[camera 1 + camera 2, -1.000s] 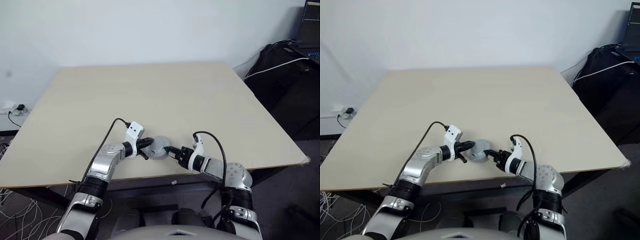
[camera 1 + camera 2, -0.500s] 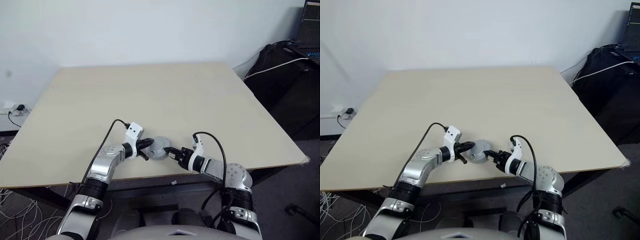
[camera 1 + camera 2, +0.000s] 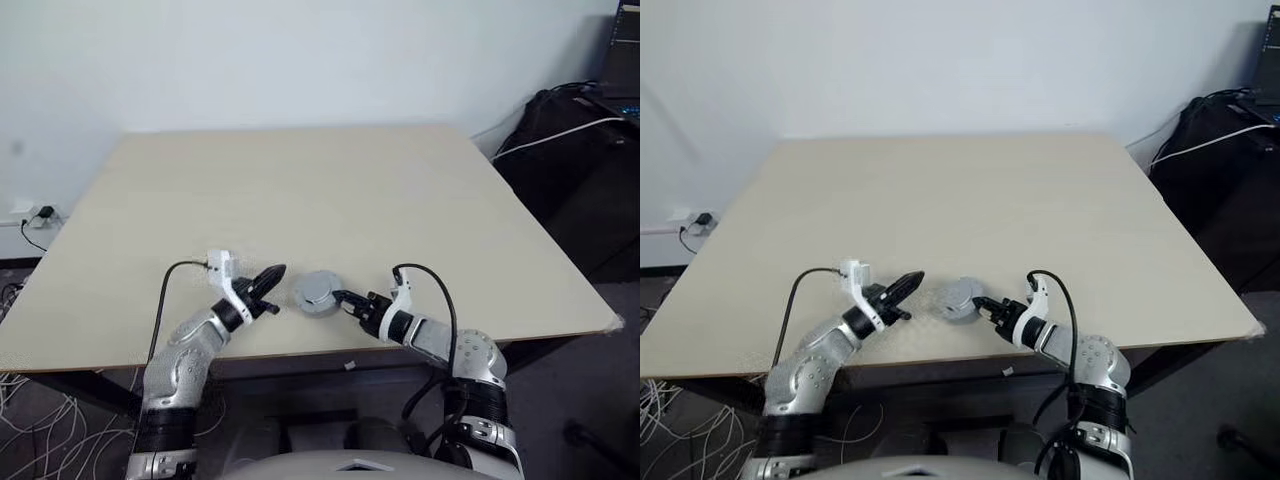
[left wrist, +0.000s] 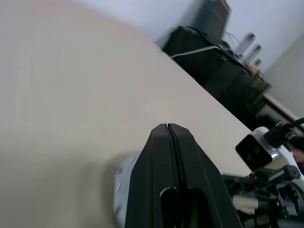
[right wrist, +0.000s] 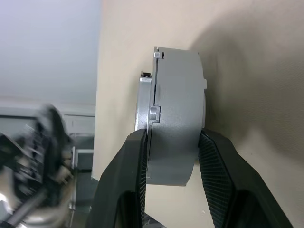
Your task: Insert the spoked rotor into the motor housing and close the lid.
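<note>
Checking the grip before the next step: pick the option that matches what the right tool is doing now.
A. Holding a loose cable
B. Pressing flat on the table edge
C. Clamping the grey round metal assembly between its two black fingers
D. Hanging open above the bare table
C: the right tool has a finger on each side of the grey round metal assembly, which stands against the beige table.

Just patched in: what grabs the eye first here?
A grey round motor housing with its lid on sits near the table's front edge, clamped between the right gripper's fingers. The left gripper hangs shut just to its left, apart from it.
</note>
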Robot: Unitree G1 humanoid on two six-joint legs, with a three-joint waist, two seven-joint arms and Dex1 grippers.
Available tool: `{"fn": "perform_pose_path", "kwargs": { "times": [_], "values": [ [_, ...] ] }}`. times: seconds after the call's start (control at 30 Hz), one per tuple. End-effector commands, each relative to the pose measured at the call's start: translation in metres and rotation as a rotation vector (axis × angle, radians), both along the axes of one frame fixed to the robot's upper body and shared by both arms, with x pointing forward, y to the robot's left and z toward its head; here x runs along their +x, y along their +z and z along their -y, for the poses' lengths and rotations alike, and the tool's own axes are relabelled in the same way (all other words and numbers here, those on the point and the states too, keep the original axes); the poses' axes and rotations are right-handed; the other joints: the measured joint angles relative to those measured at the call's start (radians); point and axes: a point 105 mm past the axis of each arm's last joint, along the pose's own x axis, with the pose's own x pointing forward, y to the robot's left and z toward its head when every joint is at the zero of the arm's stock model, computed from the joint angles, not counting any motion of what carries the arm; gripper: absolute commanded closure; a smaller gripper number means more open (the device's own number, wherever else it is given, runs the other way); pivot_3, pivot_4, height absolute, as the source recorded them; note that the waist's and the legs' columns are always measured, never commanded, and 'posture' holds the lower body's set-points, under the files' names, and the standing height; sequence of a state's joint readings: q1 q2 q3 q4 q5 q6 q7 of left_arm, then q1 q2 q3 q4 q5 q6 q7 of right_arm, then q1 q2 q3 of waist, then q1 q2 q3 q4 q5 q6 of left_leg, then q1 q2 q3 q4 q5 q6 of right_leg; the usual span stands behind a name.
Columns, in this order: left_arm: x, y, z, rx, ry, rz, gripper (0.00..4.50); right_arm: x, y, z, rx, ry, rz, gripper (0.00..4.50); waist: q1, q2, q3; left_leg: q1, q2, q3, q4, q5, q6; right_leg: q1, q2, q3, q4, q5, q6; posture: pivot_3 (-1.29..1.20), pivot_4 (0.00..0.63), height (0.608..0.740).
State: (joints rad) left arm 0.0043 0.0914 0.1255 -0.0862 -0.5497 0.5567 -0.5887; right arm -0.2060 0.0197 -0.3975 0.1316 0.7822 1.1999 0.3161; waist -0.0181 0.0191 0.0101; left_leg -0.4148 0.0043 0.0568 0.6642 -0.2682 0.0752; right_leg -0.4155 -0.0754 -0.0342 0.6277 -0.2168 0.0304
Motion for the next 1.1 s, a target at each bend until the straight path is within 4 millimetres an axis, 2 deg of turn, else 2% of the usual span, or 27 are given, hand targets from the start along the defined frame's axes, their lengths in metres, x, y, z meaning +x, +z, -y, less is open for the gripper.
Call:
{"fn": "perform_pose_path", "kwargs": {
  "times": [0.03,0.17,0.27,0.47,0.67,0.93,1.1],
  "values": [
    [-0.010,0.007,0.001,-0.103,0.025,-0.030,4.50,0.010,0.026,-0.002,0.056,-0.023,0.102,3.21,0.002,0.000,0.000,0.000,0.000,0.000,0.001,0.000,0.000,0.000,0.000,0.000,0.000,0.000,0.000,0.00,0.000,0.740],
    [-0.033,-0.015,0.006,-0.199,0.036,-0.180,4.50,0.016,0.044,-0.009,0.109,-0.034,0.156,3.23,0.002,0.000,0.001,0.000,0.000,0.000,0.001,0.000,0.000,0.000,0.001,-0.001,0.000,0.000,0.001,0.00,0.000,0.740],
    [-0.042,-0.022,0.008,-0.284,0.046,-0.251,3.91,0.018,0.055,-0.015,0.134,-0.033,0.182,3.23,0.002,-0.001,0.003,0.000,0.001,0.000,0.002,0.002,0.004,0.000,0.003,-0.001,0.000,0.000,0.001,0.00,0.000,0.740],
    [-0.051,-0.026,0.009,-0.450,0.101,-0.328,1.98,0.019,0.071,-0.024,0.172,-0.022,0.220,3.23,0.001,-0.003,0.004,0.001,0.001,0.000,0.002,0.002,0.005,0.001,0.005,-0.003,0.000,0.000,0.002,0.00,0.000,0.740],
    [-0.050,-0.017,0.009,-0.580,0.101,-0.306,0.03,0.018,0.078,-0.030,0.178,-0.002,0.231,3.23,-0.001,-0.004,0.005,0.001,0.001,0.000,0.003,0.003,0.005,0.001,0.006,-0.003,0.000,0.000,0.002,0.00,0.000,0.740],
    [-0.047,-0.019,0.007,-0.670,0.116,-0.302,0.03,0.013,0.081,-0.042,0.197,0.040,0.221,3.23,-0.003,-0.005,0.005,0.001,0.001,0.001,0.003,0.003,0.005,0.002,0.011,-0.003,0.000,0.000,0.002,0.00,0.000,0.740],
    [-0.042,-0.011,0.007,-0.758,0.111,-0.253,0.03,0.005,0.079,-0.051,0.208,0.072,0.202,3.23,-0.004,-0.005,0.005,0.001,0.002,0.001,0.003,0.003,0.005,0.002,0.011,-0.002,0.000,0.000,0.002,0.00,0.000,0.740]
  ]
}}
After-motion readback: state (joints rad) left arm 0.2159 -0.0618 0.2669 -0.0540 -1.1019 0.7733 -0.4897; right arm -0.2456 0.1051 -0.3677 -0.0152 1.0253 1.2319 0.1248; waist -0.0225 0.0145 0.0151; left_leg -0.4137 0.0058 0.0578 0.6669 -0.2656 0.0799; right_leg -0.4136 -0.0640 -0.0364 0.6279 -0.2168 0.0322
